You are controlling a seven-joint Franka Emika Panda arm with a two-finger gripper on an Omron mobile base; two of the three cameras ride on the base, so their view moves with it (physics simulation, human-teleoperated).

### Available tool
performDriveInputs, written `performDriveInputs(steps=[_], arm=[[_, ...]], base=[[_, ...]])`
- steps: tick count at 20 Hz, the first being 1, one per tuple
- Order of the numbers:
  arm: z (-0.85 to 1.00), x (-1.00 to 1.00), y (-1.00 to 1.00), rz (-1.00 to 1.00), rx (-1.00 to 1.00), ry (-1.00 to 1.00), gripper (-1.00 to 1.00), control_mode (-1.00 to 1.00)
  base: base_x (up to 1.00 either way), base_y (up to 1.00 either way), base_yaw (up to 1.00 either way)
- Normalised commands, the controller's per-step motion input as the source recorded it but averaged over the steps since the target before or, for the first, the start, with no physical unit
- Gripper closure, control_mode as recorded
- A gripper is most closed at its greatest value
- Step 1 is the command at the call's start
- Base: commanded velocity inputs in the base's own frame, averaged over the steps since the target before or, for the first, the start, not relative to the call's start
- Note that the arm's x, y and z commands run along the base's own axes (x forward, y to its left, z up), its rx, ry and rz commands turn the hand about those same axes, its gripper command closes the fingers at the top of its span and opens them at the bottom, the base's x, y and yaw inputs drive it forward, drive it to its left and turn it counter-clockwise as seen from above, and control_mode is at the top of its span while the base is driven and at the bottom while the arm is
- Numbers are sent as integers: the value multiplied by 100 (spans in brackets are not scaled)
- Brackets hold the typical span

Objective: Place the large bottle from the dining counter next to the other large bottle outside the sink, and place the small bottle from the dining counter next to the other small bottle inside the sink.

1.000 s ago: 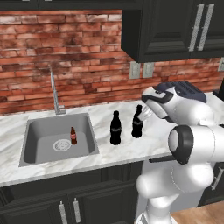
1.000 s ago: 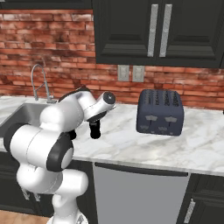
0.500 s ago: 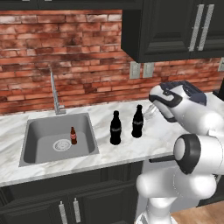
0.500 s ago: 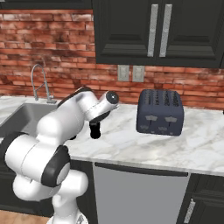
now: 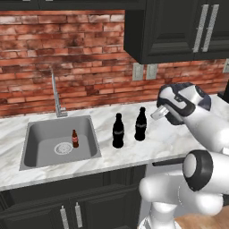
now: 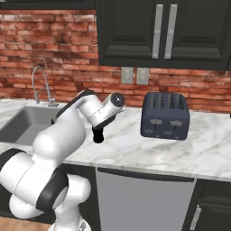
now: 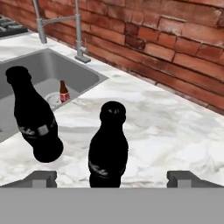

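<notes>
With its fingers apart and gripping nothing, the hand [image 7: 111, 178] looks at two large bottles upright on the worktop [image 7: 175, 131], one [image 7: 108, 146] dead ahead at lower centre, the other [image 7: 35, 116] at left.

two large bottles on the counter, one small bottle in the sink

both large black bottles stand upright on the marble counter right of the sink [image 5: 31, 138], near each other but apart: one [image 5: 118, 131] nearer the basin, the other [image 5: 141, 125] beside it. a small brown bottle [image 5: 75, 138] stands upright in the basin, just beside the drain.
</notes>
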Motion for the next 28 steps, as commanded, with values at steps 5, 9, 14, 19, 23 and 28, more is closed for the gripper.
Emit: performDriveInputs(steps=[5, 9, 14, 19, 23, 28], arm=[[19, -24, 0, -8, 0, -4, -100, -100], [12, -26, -1, -7, 0, -5, -100, -100], [10, -25, 0, -7, 0, -5, -100, -100], [7, -16, 0, -6, 0, -13, -100, -100], [0, -5, 0, -5, 0, -9, -100, -100], [0, 0, 0, -1, 0, -1, -100, 100]], base=[[0, 0, 0], [0, 0, 0], [0, 0, 0], [0, 0, 0], [0, 0, 0], [0, 0, 0]])
